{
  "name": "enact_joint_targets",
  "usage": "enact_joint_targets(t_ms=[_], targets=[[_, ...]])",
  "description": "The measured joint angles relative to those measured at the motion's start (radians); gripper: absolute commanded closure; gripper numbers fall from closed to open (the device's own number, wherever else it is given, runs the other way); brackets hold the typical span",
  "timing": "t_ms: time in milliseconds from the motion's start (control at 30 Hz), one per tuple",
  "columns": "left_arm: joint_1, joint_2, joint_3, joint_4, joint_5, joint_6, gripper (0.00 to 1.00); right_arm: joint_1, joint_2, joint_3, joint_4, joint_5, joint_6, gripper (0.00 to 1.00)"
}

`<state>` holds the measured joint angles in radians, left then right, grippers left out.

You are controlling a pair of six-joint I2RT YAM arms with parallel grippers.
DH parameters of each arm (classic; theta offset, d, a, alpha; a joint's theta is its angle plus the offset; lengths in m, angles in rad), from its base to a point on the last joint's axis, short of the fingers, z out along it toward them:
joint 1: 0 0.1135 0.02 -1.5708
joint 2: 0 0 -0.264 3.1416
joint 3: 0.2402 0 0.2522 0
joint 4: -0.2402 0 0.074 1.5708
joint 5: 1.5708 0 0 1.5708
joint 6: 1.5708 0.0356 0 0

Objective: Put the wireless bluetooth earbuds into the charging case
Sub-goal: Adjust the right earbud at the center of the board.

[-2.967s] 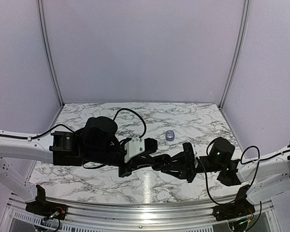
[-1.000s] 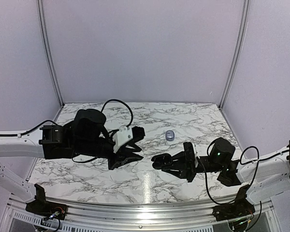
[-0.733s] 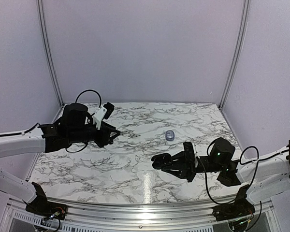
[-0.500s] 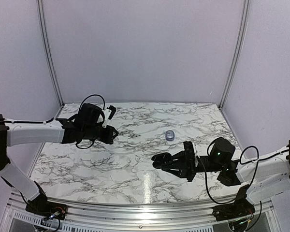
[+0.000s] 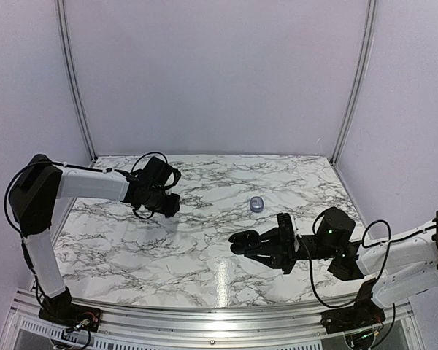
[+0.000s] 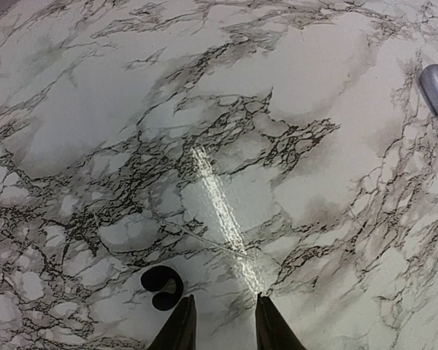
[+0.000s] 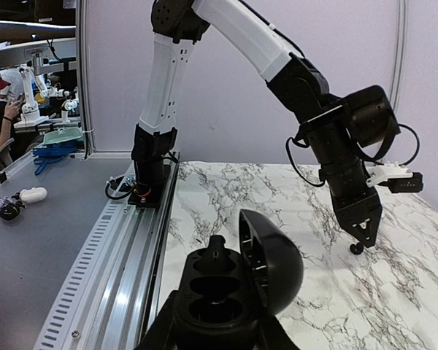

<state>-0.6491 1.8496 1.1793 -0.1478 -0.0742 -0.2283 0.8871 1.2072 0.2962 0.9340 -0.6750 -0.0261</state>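
Under the open charging case, the pinching right hand is half-hidden; left hand slightly spread.

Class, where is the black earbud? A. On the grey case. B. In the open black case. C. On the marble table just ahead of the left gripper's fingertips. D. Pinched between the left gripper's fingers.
C: the left wrist view shows the black earbud lying on the table just beyond the left gripper, whose fingers are apart and empty; the right gripper holds the black case.
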Motion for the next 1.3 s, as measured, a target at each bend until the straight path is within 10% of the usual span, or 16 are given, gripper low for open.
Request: enact_joint_targets(t_ms=[467,1300], targets=[[0.123,0.108,0.174,-0.104,0.129,0.104,0.44,0.0,0.029,0.0,0.0,-0.013,0.0,1.0],[0.159,0.163,0.075,0.039,0.366,0.052,0.44,0.0,0.029,0.0,0.0,-0.014,0.0,1.0]])
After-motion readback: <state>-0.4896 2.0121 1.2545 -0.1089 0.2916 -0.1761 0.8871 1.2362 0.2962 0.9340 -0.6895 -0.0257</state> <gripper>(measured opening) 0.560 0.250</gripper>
